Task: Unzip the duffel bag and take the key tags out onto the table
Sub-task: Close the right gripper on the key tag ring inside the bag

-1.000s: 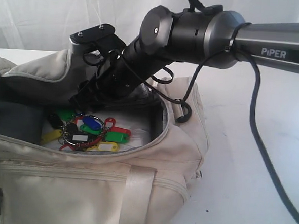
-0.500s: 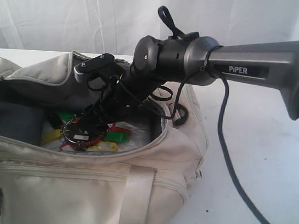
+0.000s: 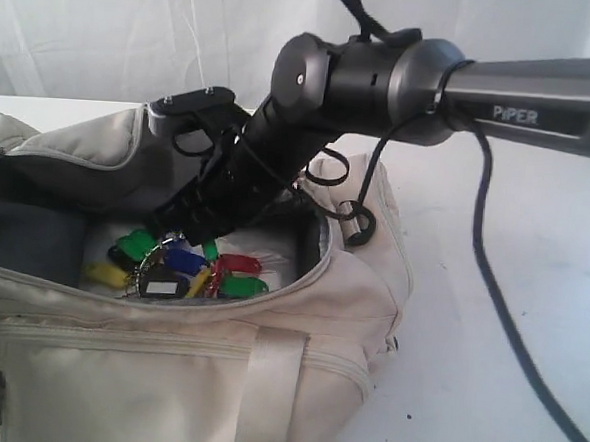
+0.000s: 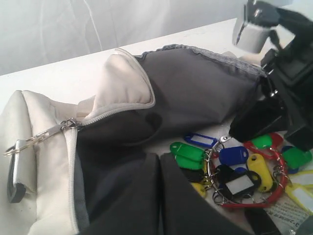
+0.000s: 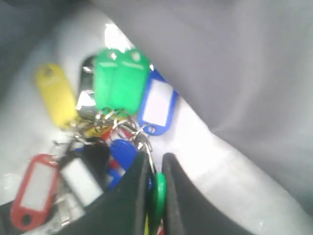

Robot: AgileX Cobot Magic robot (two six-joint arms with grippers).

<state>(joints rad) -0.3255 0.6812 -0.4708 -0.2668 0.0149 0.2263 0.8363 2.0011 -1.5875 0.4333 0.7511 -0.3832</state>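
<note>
Fig.: R gripper (image 5: 155, 157), reaching into the unzipped duffel bag (image 3: 165, 373), jaws closing on a green one of the key tags (image 3: 187, 270), the bunch fanning out just beyond its fingertips inside the bag; L gripper (image 4: 160, 161) closed, near the bunch.

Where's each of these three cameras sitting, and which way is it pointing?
Exterior: off the robot, low beside the bag, looking across its open top; the right arm reaches in.
Left wrist: above the bag's open end, looking in; the left pincer shows, shut.
Right wrist: inside the bag, close over the tags; the right pincer closes on them.
Shared: all three see the tags.
</note>
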